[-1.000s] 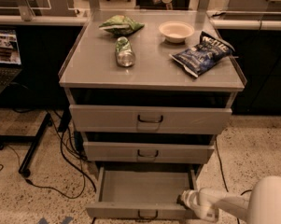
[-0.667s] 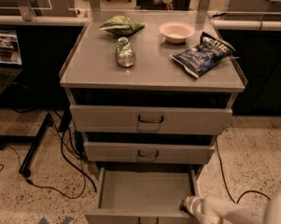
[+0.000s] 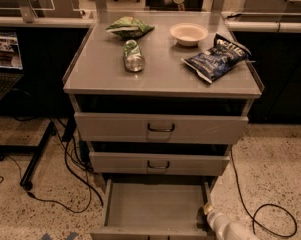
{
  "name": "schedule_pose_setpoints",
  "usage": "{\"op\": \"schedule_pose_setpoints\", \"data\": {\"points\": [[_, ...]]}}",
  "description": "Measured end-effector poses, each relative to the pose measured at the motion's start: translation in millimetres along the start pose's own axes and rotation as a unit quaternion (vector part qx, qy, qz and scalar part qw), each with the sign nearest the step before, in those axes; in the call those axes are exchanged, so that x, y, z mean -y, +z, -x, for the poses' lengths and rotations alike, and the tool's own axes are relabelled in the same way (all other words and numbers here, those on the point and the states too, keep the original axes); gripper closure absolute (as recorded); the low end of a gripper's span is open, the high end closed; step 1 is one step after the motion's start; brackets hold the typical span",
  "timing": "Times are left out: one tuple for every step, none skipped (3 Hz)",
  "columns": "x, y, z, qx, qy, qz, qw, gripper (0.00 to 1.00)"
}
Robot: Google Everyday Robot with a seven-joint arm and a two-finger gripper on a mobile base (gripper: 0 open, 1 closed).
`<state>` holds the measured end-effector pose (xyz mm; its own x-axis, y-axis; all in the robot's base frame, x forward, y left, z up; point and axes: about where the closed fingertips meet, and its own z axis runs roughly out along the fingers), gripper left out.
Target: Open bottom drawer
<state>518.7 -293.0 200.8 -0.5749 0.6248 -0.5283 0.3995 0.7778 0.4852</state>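
The bottom drawer (image 3: 155,204) of the grey metal cabinet stands pulled out, showing its shallow plain grey inside. Its front runs along the bottom edge of the view and its handle is out of view. My gripper (image 3: 206,215) is at the drawer's front right corner, low in the view, on the end of my white arm (image 3: 232,231). The top drawer (image 3: 161,128) and the middle drawer (image 3: 159,164) are pushed in, each with a dark loop handle.
On the cabinet top (image 3: 162,76) lie a green bag (image 3: 129,27), a crushed can (image 3: 133,57), a white bowl (image 3: 189,33) and a blue chip bag (image 3: 216,57). Black cables (image 3: 65,174) cross the speckled floor left and right. A laptop (image 3: 4,59) sits at left.
The bottom drawer has come further out toward the camera. My gripper has risen a little and my arm has pulled back toward the bottom right of the view.
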Motion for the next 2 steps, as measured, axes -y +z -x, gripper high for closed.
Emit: {"op": "schedule_pose_setpoints", "data": {"points": [[-24,-26,44,0.082,0.031,0.033,0.9956,1.00],[-47,-37,73,0.117,0.033,0.054,0.9911,0.87]]}}
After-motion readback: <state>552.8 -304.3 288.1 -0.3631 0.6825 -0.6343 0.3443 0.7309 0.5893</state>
